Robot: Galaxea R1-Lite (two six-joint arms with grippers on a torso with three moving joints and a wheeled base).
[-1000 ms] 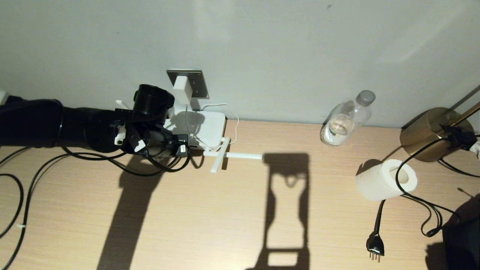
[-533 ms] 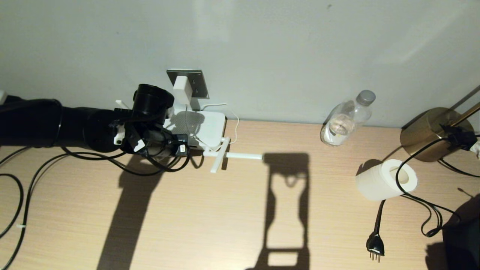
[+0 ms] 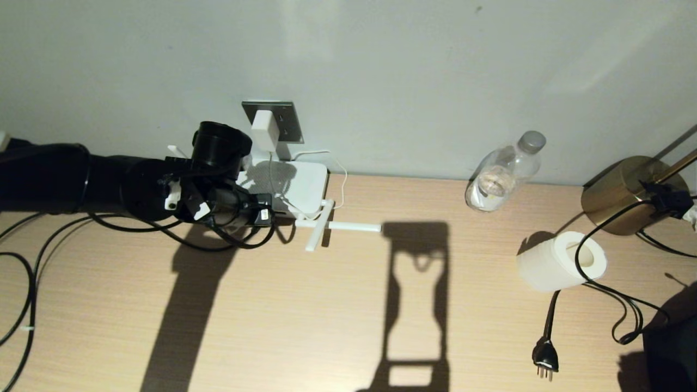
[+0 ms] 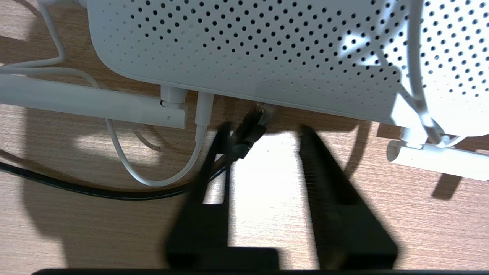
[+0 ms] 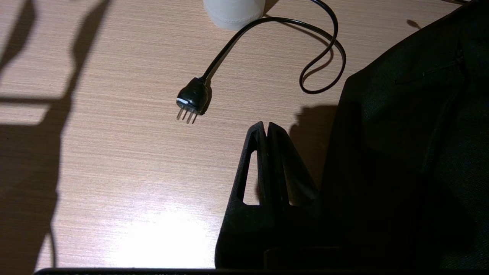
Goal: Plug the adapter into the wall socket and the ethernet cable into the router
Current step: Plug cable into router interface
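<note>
We are seeing the left gripper (image 4: pixel 263 131) spreading its black fingers off the thin black ethernet cable (image 4: pixel 250 131), which it was pinching a second ago; jaws now part-open, gripping nothing. We are judging the clear connector as seated in the rear edge of the flat white perforated router (image 4: pixel 267 46), though the port is shadowed. The small white adapter (image 3: pixel 265 130) is sitting in the grey metal wall socket (image 3: pixel 288 122). The right gripper (image 5: pixel 266 130) is resting closed, parked beside a black three-pin plug (image 5: pixel 193 100).
</note>
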